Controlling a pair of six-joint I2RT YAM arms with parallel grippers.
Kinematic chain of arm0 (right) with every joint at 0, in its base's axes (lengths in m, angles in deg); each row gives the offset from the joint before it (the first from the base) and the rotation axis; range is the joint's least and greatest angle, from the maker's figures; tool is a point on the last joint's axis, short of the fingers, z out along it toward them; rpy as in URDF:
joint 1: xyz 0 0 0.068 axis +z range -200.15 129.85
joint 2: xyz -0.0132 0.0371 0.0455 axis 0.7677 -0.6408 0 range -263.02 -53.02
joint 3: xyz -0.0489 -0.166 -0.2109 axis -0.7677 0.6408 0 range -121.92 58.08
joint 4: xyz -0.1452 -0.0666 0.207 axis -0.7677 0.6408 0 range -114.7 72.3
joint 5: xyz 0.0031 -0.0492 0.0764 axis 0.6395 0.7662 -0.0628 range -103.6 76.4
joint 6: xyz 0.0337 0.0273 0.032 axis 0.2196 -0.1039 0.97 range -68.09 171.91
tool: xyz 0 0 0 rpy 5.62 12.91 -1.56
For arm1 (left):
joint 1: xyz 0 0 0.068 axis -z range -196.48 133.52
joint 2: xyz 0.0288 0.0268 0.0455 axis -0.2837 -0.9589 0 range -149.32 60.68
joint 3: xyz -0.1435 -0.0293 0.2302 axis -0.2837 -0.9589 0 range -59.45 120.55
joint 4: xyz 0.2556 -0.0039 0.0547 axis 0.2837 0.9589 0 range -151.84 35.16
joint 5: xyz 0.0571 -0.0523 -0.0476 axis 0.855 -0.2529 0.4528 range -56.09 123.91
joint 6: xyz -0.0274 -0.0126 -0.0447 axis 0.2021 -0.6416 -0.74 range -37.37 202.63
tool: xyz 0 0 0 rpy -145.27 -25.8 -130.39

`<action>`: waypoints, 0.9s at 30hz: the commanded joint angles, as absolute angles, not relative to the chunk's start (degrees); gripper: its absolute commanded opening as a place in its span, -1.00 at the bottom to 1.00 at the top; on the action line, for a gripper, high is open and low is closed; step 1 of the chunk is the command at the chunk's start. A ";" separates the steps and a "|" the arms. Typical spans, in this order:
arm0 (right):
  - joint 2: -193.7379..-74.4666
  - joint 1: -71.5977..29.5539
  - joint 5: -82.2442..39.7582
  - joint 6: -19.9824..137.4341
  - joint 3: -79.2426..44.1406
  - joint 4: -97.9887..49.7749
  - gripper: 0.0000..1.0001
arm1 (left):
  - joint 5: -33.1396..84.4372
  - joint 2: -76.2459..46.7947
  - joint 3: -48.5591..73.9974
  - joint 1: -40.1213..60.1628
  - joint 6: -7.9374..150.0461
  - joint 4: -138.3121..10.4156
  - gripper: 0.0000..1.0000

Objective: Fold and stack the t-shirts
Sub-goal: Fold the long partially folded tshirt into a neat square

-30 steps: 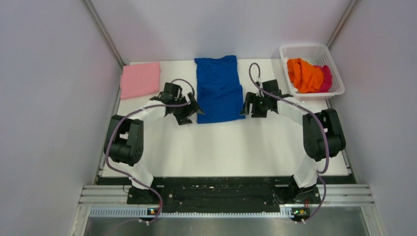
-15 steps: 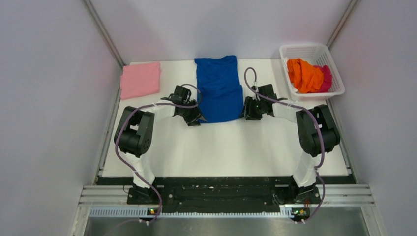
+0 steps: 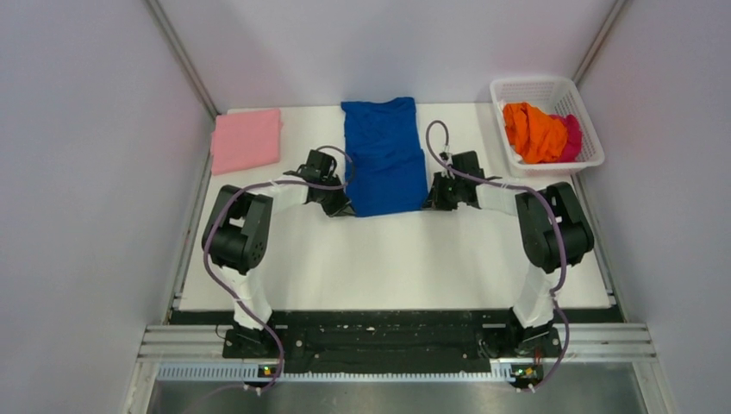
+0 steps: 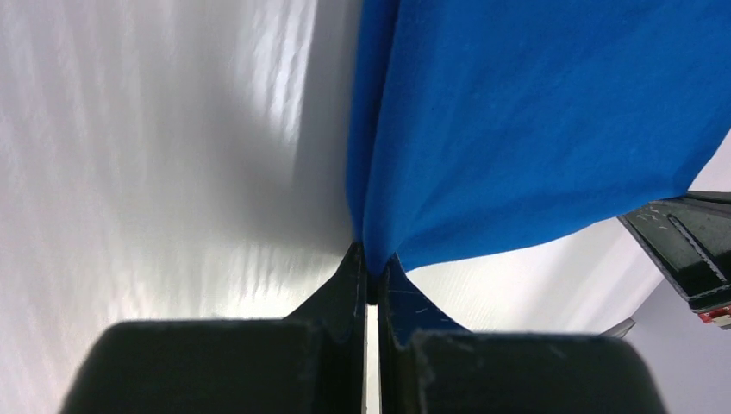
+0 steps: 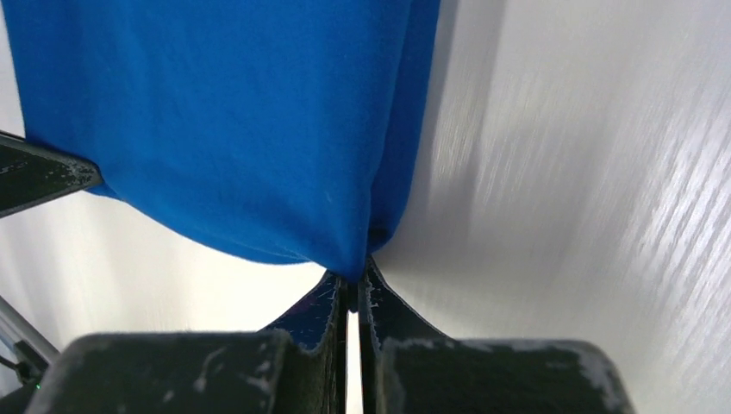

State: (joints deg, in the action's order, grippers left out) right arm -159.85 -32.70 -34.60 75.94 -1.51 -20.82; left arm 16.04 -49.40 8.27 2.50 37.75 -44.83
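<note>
Folded pink shirt (image 3: 246, 140) at the desk's (image 3: 388, 259) far left. Left jaws clamp the near left corner of the blue shirt (image 3: 381, 155), partly folded at far centre; right jaws clamp its near right corner. Far right, a white basket (image 3: 530, 89) holds a crumpled orange shirt (image 3: 533, 131) and a magenta shirt (image 3: 572, 138).

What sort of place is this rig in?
Probably a lab test booth: plain walls enclose the white table, both arms mount on an aluminium rail, and spare t-shirts wait in a mesh basket.

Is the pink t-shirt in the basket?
No, the pink t-shirt lies folded at the far left of the table, apart from the basket.
</note>
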 commanded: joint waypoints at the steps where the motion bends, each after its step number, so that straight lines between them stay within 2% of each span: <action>1: -153.54 -31.44 -33.38 72.98 3.25 -18.65 -1.00 | 21.02 -43.19 0.59 3.66 39.35 -41.77 -1.00; 9: -130.07 -22.87 -35.00 74.57 14.94 -3.54 -1.00 | 25.67 -15.83 -10.09 11.56 34.95 -30.71 -1.00; 11: -122.85 -22.47 -36.18 76.69 14.79 -0.23 -1.00 | 24.57 -10.13 -10.93 11.67 33.83 -28.04 -1.00; 14: -118.59 -22.46 -35.85 76.21 10.15 2.81 -1.00 | 22.91 -5.77 -8.94 11.72 34.12 -27.25 -1.00; 20: -125.77 -29.09 -42.72 75.74 -3.20 0.98 -1.00 | 27.67 -10.36 2.18 10.08 37.41 -32.44 -1.00; 27: -140.71 -35.70 -47.98 79.52 -15.16 -13.21 -1.00 | 23.10 -28.30 18.46 1.16 40.17 -39.20 -1.00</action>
State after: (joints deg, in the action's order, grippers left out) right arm -133.82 -33.22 -43.64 77.10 -7.87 -3.62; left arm 24.26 -20.27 10.26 5.52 37.44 -32.79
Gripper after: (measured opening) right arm 0.012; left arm 0.029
